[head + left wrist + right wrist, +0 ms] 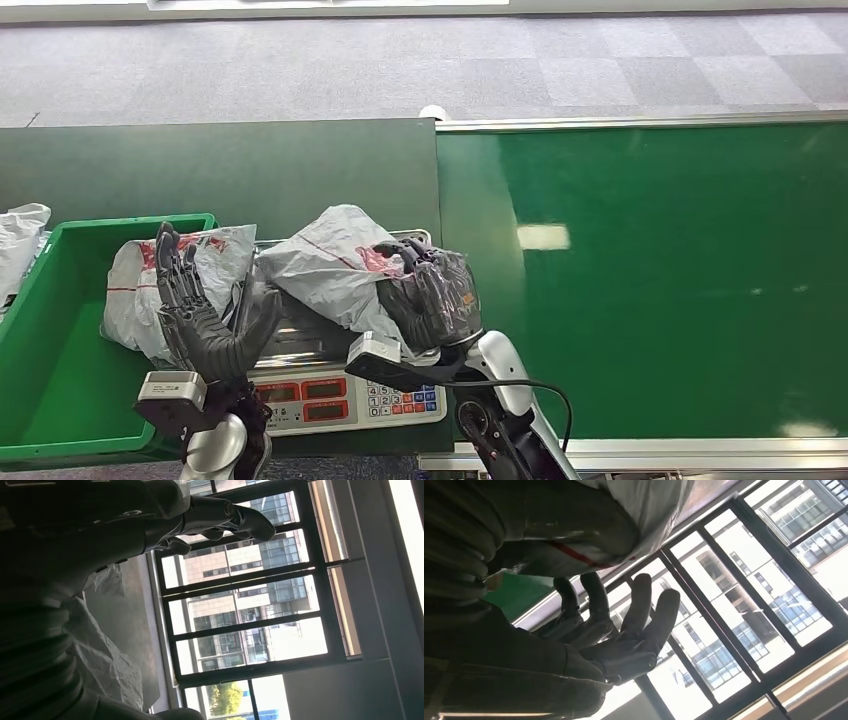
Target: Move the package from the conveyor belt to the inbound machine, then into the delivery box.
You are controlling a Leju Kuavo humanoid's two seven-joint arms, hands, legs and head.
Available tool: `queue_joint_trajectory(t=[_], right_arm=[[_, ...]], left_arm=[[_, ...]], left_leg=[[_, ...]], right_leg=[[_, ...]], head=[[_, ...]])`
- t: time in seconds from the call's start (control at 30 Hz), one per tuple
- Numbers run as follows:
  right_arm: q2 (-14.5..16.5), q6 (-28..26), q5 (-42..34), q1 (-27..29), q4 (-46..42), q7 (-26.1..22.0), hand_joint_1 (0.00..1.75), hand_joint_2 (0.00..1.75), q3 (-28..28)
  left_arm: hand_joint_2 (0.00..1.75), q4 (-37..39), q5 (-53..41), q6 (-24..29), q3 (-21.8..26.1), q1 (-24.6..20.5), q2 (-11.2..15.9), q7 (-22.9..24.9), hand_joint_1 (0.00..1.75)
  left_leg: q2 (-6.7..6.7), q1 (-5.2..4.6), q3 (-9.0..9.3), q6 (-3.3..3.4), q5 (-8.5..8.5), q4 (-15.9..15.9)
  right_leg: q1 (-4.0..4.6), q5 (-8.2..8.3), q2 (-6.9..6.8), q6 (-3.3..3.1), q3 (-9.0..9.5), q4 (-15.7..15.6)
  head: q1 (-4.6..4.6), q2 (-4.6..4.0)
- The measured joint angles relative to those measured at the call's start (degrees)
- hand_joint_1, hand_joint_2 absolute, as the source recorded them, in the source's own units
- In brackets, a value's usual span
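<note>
Grey carpet floor behind, w/ big windows in both wrist views. Green belt takes the right half of the head view, bare where it shows. Dark green table on the left carries the rest.

Green box sits at far left, one bagged parcel already lying in it near the scale-side wall. Scale, i.e. the inbound machine, sits between box and belt, keypad and red readouts facing the robot.

Package, grey poly bag w/ red print, lies on the scale pan, so step one looks done; next comes scale to box.

Right hand cups the package's belt-side end from beneath, fingers curled up around it: letting go, the hold looks loose. Right wrist view shows the bag draped over the palm, fingers spread beyond it.

Left hand is released, fingers straight and upright, holding nothing, between parcel and package, just beside the box wall.

Next move, prob: finish letting go of the package on the scale pan. Needs a firmer hold, since the bag is slack and could slip; left hand should keep out of the way. Later drop spot beside the parcel.
</note>
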Motion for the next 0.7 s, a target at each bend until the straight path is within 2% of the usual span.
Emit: queue_joint_trajectory(t=[0.7], right_arm=[[0.00, -0.34, -1.25, -0.01, 0.81, -0.07, 0.00, 1.75, -0.03]], left_arm=[[1.75, 0.23, -0.06, -0.29, 0.06, 0.04, -0.02, 0.00, 0.00]], left_leg=[[0.00, 0.00, 0.00, 0.00, 0.00, 0.00]], right_leg=[[0.00, 0.00, 0.00, 0.00, 0.00, 0.00]], head=[[0.01, 0.00]])
